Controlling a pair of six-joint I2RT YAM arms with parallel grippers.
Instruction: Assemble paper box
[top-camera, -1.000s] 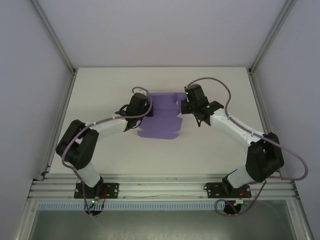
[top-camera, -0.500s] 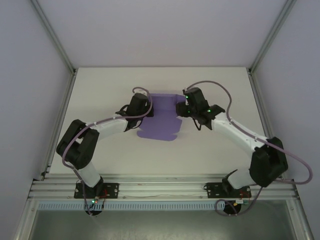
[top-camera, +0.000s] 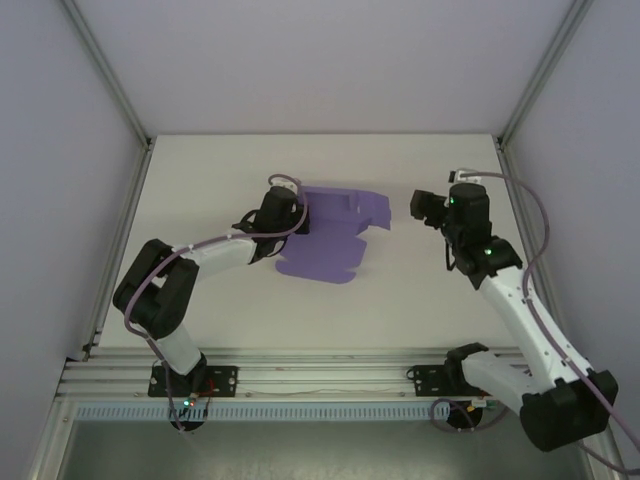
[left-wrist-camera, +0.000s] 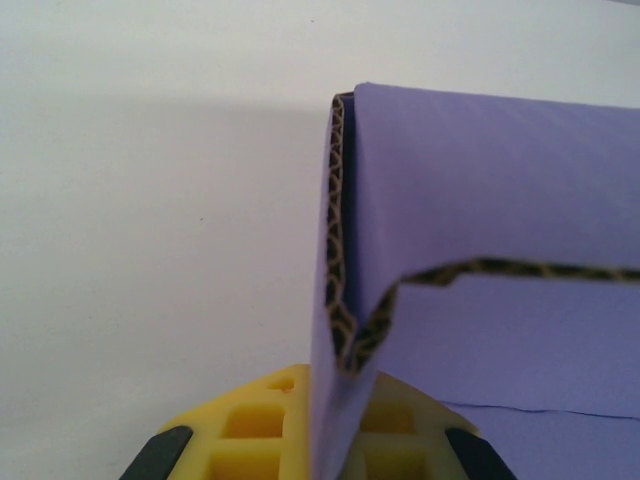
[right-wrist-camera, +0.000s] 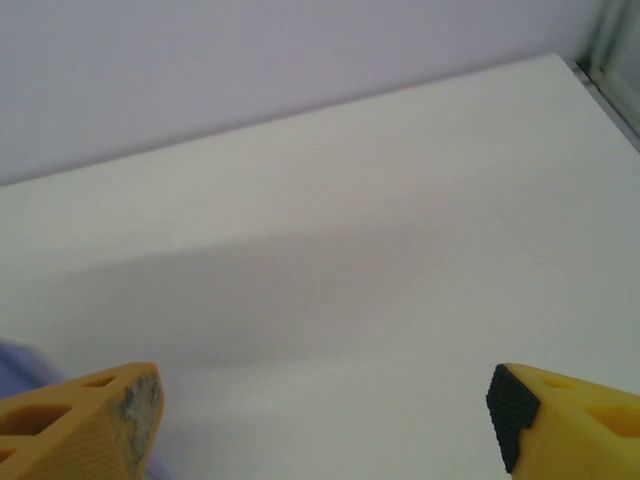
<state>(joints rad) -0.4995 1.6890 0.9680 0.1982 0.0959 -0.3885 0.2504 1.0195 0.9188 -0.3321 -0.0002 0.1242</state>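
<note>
Toward the far middle of the white surface (top-camera: 420, 300) lies the paper box (top-camera: 335, 240), a purple die-cut sheet that is partly folded, with its near flaps lying flat. At its left edge the left claw (top-camera: 297, 215) is clamped tight on the card. In the left wrist view the 2 yellow fingers (left-wrist-camera: 250, 430) pinch a standing corrugated flap of the sheet between them, and more purple card spreads to the right. The right claw (top-camera: 420, 205) hangs to the right of the sheet, well apart from it. Its jaws are spread wide and hold nothing. In the right wrist view, bare surface lies between its 2 yellow fingers (right-wrist-camera: 100, 420).
</note>
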